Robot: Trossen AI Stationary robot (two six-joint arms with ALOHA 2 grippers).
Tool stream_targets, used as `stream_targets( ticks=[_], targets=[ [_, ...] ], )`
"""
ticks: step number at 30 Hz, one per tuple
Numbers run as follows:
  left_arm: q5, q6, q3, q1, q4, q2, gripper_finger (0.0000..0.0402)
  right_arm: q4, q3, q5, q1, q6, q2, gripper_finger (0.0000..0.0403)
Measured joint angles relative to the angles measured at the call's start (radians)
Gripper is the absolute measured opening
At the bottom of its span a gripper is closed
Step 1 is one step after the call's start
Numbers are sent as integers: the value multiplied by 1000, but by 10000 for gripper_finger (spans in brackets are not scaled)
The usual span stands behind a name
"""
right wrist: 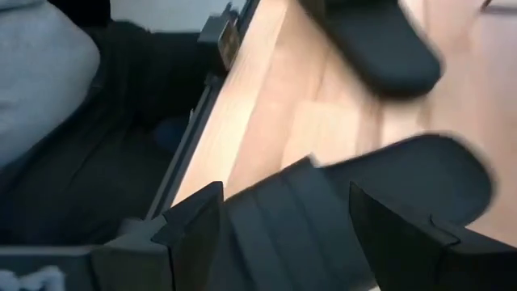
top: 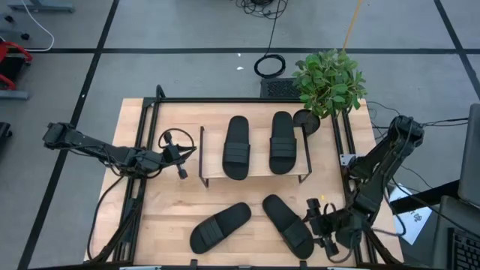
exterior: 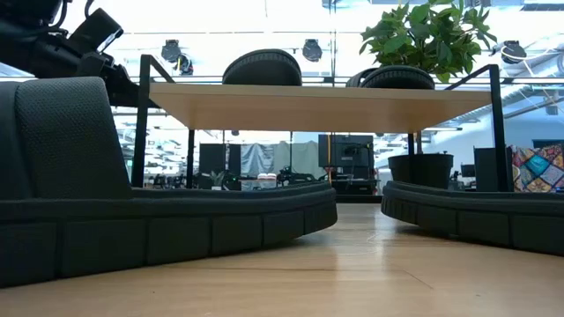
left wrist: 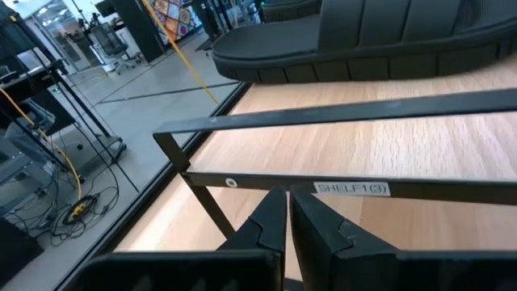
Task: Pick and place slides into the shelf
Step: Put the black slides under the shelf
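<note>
2 black slides (top: 237,147) (top: 283,142) lie side by side on the shelf's (top: 255,174) light wood top board; 2 more (top: 220,226) (top: 288,224) lie angled on the table in front of it.

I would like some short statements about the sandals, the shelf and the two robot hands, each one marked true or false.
1. Two slides lie on top of the shelf. True.
2. All four slides are already on the shelf. False: two more lie on the table in front of it.
3. The right hand is open, beside the right-hand slide on the table. True.
4. The left hand holds a slide. False: it is shut and empty, beside the shelf's left end.
5. The plant stands at the table's front edge. False: it stands at the back right corner.
</note>
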Motion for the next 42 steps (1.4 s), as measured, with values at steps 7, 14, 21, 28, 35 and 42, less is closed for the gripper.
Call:
stream_targets(
  ticks=[7,14,21,28,35,42],
  targets=[
    [0,-10,0,0,-1,0,21,8,6,-3,42,128,113,258],
    [0,-15,0,0,23,0,21,-55,26,-3,69,139,152,258],
    [0,-17,0,0,27,0,21,-151,26,32,88,100,189,241],
    [-3,-12,0,0,22,0,21,-195,27,85,90,83,233,198],
    [0,-14,0,0,23,0,21,-243,48,137,91,-25,177,175],
    [8,-13,0,0,13,0,21,-219,69,-36,-33,-156,31,169]
  ],
)
